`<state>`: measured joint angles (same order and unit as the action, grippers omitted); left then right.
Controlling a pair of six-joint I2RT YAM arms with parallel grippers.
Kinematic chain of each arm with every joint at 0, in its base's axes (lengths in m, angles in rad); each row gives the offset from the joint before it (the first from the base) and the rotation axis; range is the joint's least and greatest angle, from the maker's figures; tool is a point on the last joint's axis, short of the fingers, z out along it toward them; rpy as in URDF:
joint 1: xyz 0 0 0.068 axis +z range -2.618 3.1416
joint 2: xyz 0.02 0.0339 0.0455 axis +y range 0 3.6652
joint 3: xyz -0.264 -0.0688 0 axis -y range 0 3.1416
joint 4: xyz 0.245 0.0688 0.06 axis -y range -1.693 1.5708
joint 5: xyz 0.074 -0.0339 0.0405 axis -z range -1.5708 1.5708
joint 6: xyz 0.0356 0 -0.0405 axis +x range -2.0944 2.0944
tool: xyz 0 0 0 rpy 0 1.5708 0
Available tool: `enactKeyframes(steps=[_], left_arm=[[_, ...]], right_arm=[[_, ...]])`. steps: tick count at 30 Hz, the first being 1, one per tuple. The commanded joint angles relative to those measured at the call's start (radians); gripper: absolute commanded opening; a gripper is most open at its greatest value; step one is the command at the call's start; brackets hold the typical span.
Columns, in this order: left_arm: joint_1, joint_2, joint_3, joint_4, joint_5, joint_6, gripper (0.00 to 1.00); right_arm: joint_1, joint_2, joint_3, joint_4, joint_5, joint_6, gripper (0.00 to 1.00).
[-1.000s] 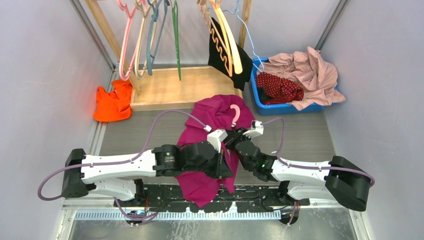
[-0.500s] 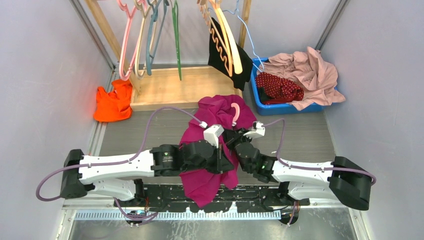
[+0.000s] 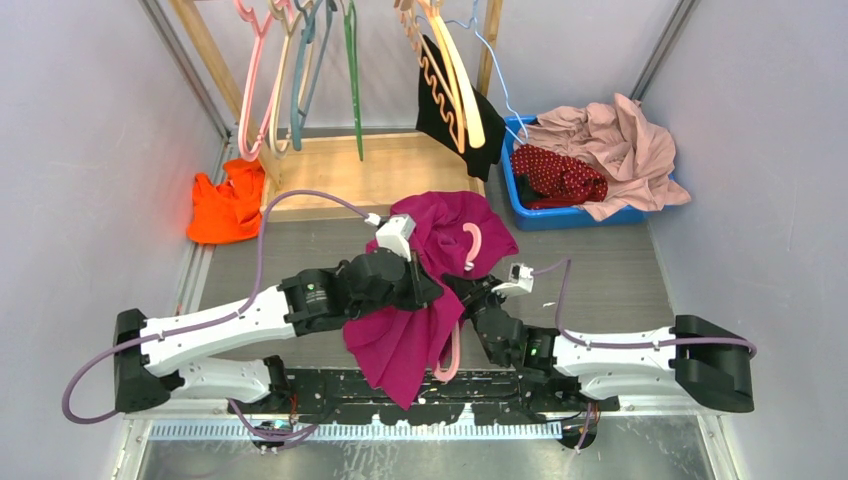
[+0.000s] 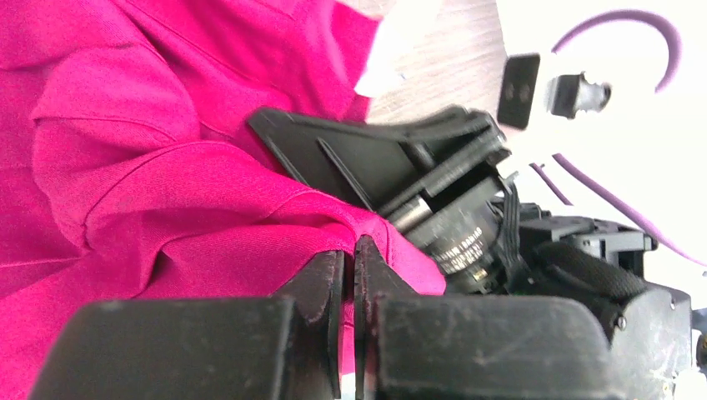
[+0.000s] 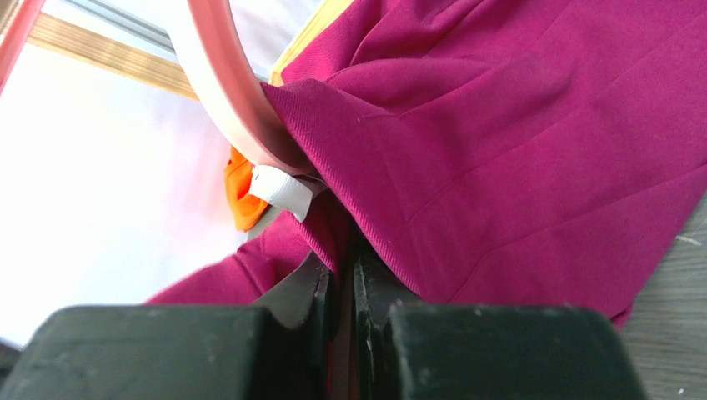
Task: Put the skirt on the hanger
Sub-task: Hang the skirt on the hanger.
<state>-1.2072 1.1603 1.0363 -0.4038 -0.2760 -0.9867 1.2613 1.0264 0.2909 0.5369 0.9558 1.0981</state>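
The skirt [image 3: 558, 175] is the magenta garment, bunched at the middle of the worktop, between the two arms. The left end effector [image 4: 350, 250] and the right end effector [image 5: 342, 267] are both clenched on the magenta garment [image 3: 400, 350], which carries the hanger [image 3: 470, 240].

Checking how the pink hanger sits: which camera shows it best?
Top external: the pink hanger shows its hook and a lower end poking out of the magenta garment. Right wrist shows only one curved stretch up close; left wrist shows none.
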Motion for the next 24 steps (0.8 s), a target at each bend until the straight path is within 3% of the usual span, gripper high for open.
enactKeyframes(steps=[1,9,16,20,24], left_arm=[[0.047,-0.065,0.048,0.039,-0.073,0.029,0.00],[0.040,-0.077,-0.041,-0.016,0.131,-0.016,0.00],[-0.090,-0.120,-0.203,-0.052,0.194,-0.073,0.04],[-0.189,-0.125,-0.257,-0.038,0.198,-0.135,0.05],[-0.244,-0.135,-0.328,0.096,0.218,-0.195,0.07]], right_arm=[[0.059,-0.035,-0.011,0.013,0.086,0.071,0.01],[0.059,-0.052,-0.074,0.086,0.173,0.014,0.01],[-0.006,-0.100,-0.068,0.088,0.169,-0.026,0.01],[-0.096,-0.042,-0.081,0.172,0.119,-0.003,0.01],[-0.131,0.086,-0.056,0.326,0.115,-0.040,0.01]])
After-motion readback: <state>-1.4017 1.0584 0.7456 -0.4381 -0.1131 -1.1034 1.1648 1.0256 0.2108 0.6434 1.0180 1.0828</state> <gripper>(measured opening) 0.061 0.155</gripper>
